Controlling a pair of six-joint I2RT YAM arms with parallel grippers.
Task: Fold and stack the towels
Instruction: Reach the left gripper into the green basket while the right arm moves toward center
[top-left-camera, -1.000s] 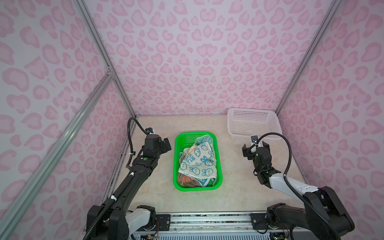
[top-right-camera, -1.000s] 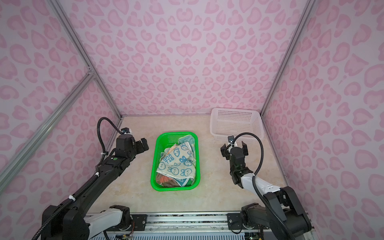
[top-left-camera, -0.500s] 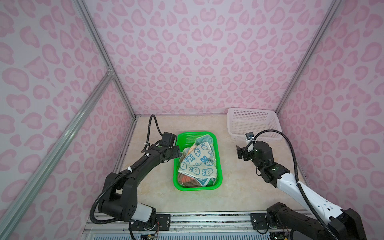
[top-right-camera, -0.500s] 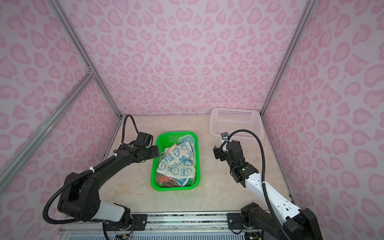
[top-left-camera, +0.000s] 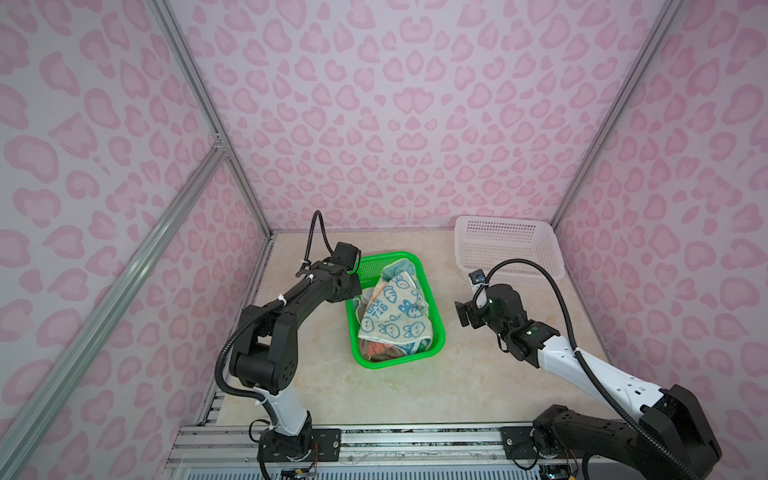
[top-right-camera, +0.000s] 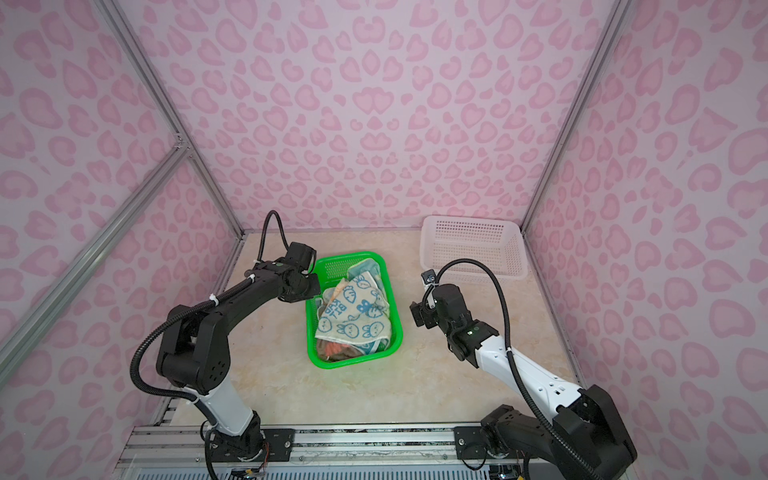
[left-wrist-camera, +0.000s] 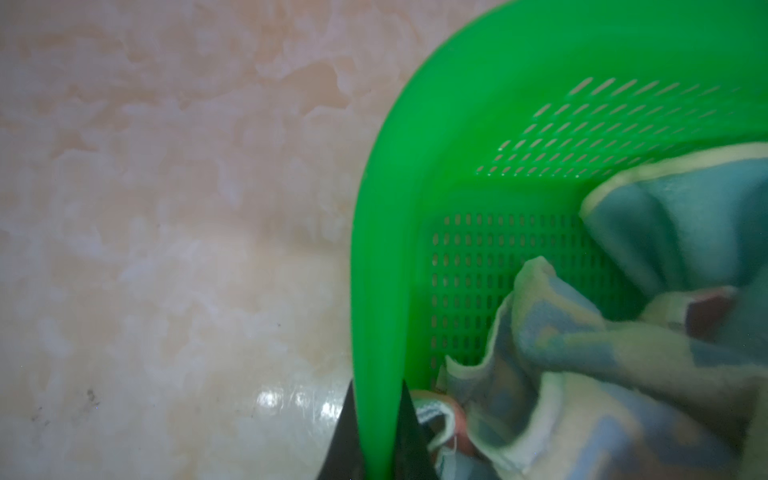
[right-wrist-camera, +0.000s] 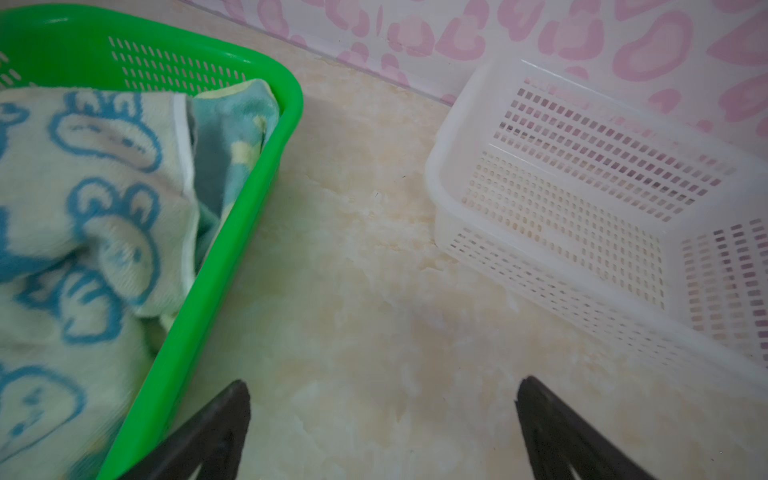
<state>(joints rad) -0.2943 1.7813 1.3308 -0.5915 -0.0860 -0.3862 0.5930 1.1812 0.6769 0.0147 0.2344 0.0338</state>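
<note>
The jaws of the left gripper (left-wrist-camera: 378, 399) are clamping the side wall of the green basket (top-left-camera: 397, 365), those of the right gripper (right-wrist-camera: 383, 382) are gaping over the table (right-wrist-camera: 374, 249) near the white basket (top-left-camera: 503, 239), and the towels (top-left-camera: 395, 316), heaped in the green one, are looking light and limp, wanting a pinch at a loose hem.

In both top views the rabbit towel (top-left-camera: 395, 316) (top-right-camera: 353, 320) covers the other towels (top-left-camera: 380, 351), leaving teal, grey, brown and orange parts showing. The left wrist view cuts off the left gripper (left-wrist-camera: 377, 411) and green basket (left-wrist-camera: 457, 124) and blurs the towels, prints unreadable
</note>
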